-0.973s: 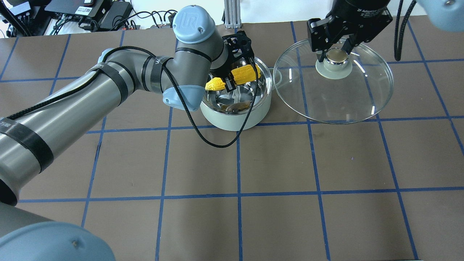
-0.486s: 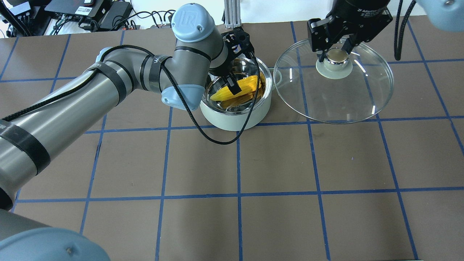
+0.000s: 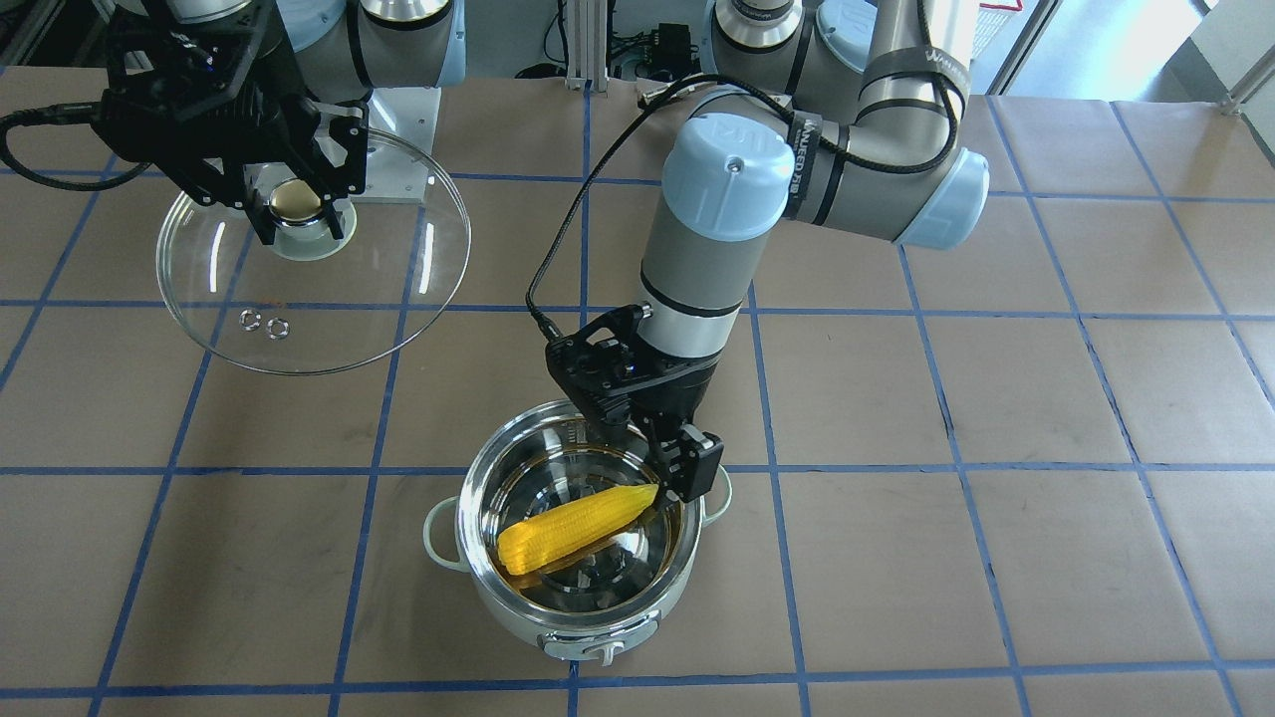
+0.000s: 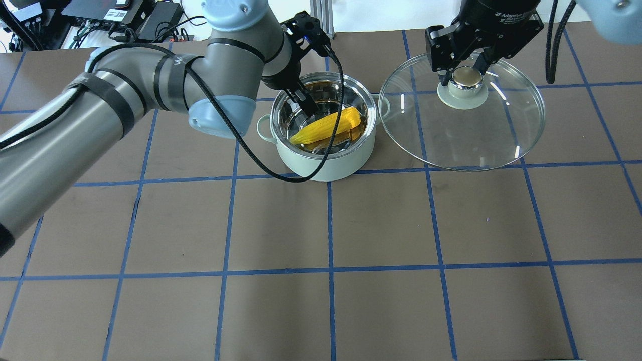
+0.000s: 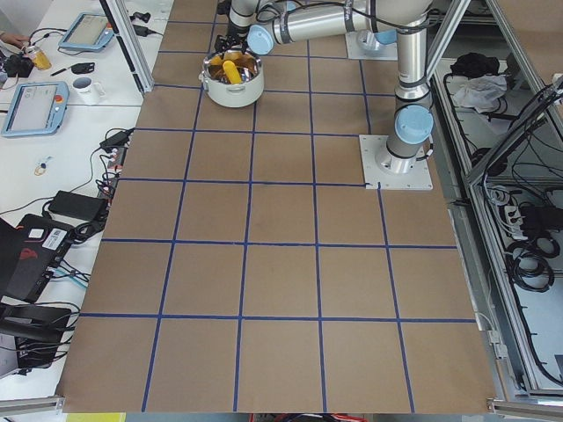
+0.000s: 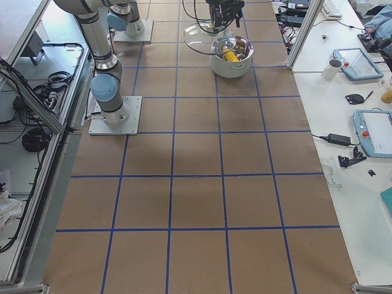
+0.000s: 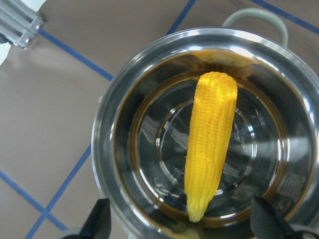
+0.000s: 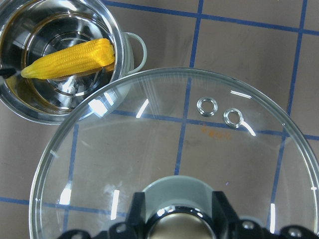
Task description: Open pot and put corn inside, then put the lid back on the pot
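Note:
The pale mint-green pot (image 4: 326,168) stands open at the table's back middle. The yellow corn (image 4: 328,126) lies slanted inside it on the steel bottom, and shows in the left wrist view (image 7: 209,144) and the front view (image 3: 578,526). My left gripper (image 4: 307,104) is open and empty just above the pot's left rim, its fingertips (image 7: 99,221) spread wide. My right gripper (image 4: 464,75) is shut on the knob of the glass lid (image 4: 461,135) and holds it in the air to the right of the pot, apart from it. The lid also shows in the right wrist view (image 8: 174,149).
The left arm's black cable (image 4: 281,175) hangs in a loop over the pot's front wall. Electronics and cables (image 4: 125,20) and an aluminium post (image 4: 321,20) sit along the back edge. Blue tape lines cross the brown table (image 4: 381,220).
A second ago my left gripper held the corn over the pot. It let go, the corn dropped into the pot, and the left arm has drawn back to the left. The right arm has not moved.

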You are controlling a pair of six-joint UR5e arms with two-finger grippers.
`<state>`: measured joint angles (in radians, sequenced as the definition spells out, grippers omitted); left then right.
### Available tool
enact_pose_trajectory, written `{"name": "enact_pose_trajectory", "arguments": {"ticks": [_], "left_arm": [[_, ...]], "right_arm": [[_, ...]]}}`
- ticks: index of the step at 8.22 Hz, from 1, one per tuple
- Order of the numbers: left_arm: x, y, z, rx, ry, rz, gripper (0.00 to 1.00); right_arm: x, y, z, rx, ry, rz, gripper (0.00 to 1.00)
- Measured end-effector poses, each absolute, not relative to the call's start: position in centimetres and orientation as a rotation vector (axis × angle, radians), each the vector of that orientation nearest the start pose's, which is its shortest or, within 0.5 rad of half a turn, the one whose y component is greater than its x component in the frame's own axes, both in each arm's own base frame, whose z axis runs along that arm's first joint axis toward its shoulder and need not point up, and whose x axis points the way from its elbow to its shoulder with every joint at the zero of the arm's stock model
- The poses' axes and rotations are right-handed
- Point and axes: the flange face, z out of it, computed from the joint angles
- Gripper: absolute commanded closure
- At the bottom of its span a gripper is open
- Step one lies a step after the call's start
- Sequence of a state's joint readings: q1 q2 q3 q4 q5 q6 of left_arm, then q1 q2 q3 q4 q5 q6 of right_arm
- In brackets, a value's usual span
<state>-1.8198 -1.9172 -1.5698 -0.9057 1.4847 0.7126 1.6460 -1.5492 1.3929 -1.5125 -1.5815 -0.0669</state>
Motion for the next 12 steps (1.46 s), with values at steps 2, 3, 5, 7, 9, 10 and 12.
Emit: {"name": "enact_pose_trajectory", "arguments": {"ticks": [2,3,5,7,9,10,12], "left_arm": [[-24.1,-59.1,40.1,1.271,2.864,-0.501,0.00],[-21.8,-59.2,41.6,1.146,2.929,-0.521,0.00],[-19.1,-59.0,43.3,0.929,3.022,-0.514,0.00],[-17.7,-57.8,44.0,0.651,3.074,-0.390,0.00],[-16.8,-55.1,46.6,0.388,3.107,-0.313,0.00],[-16.5,-53.6,48.0,0.271,3.121,-0.289,0.00],[-16.0,-51.2,49.8,0.160,3.126,-0.264,0.00]], "right_arm": [[17.0,-49.4,55.9,-0.223,3.140,-0.153,0.64],[17.0,-49.4,55.9,-0.223,3.140,-0.153,0.64],[17.1,-49.5,55.9,-0.224,3.139,-0.159,0.66],[17.7,-50.9,55.4,-0.225,3.131,-0.236,0.67],[20.5,-53.7,52.9,-0.232,3.105,-0.312,0.68],[23.8,-55.0,50.8,-0.211,3.085,-0.354,0.68],[30.8,-56.4,46.2,-0.136,3.050,-0.406,0.68]]}}
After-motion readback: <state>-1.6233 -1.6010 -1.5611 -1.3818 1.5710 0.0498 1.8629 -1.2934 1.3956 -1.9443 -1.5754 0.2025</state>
